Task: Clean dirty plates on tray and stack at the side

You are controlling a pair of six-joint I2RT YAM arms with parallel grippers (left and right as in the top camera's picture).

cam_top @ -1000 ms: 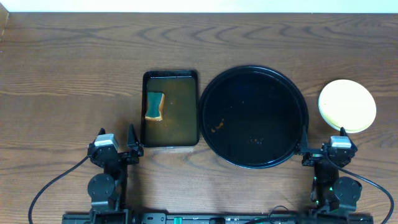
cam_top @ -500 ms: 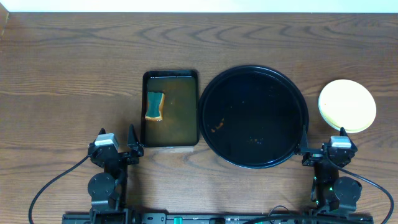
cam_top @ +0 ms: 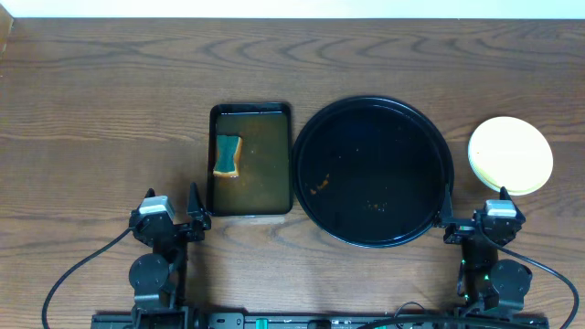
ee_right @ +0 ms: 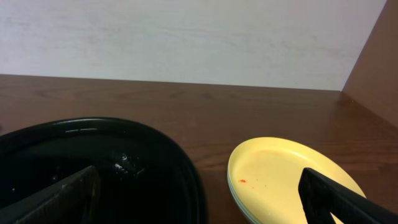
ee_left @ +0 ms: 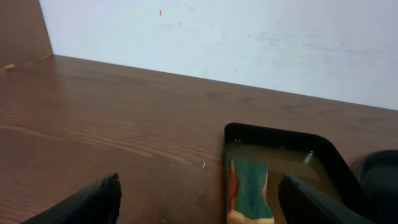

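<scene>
The plates stand in one stack [cam_top: 510, 155] on the table, right of the black round tray [cam_top: 373, 172]. The pale yellow plate is on top, with a small red speck in the right wrist view [ee_right: 283, 174]; pale rims show under it. The tray holds only a few orange crumbs and smears. My left gripper [cam_top: 171, 217] is open and empty near the table's front edge, beside the basin's front left corner. My right gripper [cam_top: 475, 219] is open and empty, between the tray's front right rim and the stack.
A rectangular black basin [cam_top: 250, 160] of brownish water stands left of the tray, with a green-and-yellow sponge [cam_top: 227, 155] floating in it; the sponge also shows in the left wrist view [ee_left: 247, 190]. A white wall runs along the table's far edge.
</scene>
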